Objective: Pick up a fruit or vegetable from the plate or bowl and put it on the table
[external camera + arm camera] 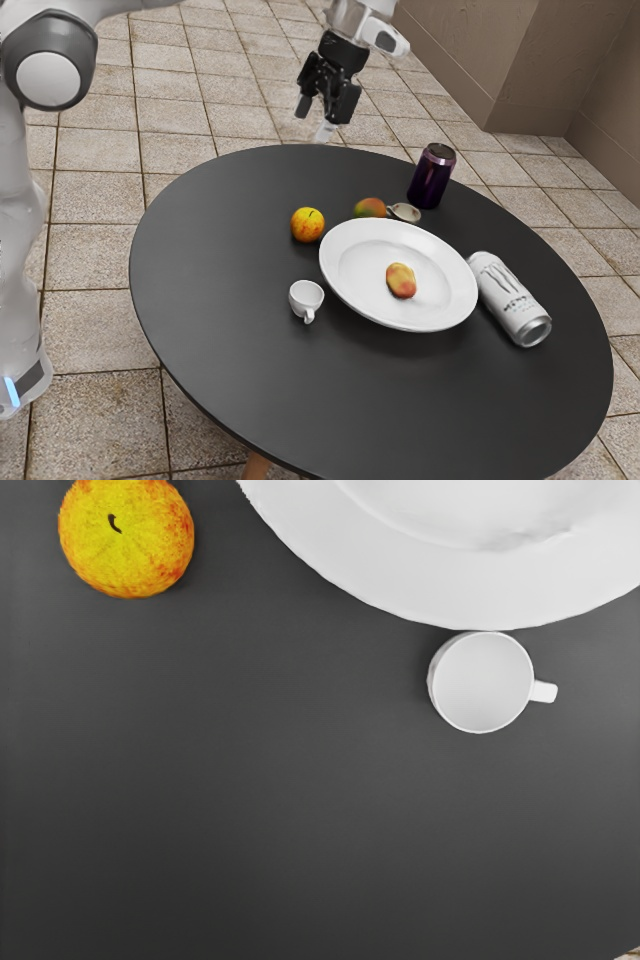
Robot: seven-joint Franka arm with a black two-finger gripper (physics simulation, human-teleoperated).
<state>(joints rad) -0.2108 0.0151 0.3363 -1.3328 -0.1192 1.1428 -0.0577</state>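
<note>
Resting on the white plate, the red-and-yellow fruit has yet to be grasped; lifting and placing on the black table are both left. Nothing is held by the raised gripper, its fingers parted.

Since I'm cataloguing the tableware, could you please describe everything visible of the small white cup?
The cup is small, plain white and smooth, perhaps ceramic, with a round mouth and one handle. It stands upright and empty on the black table, close beside the white plate; whether they touch, I cannot tell.
</note>
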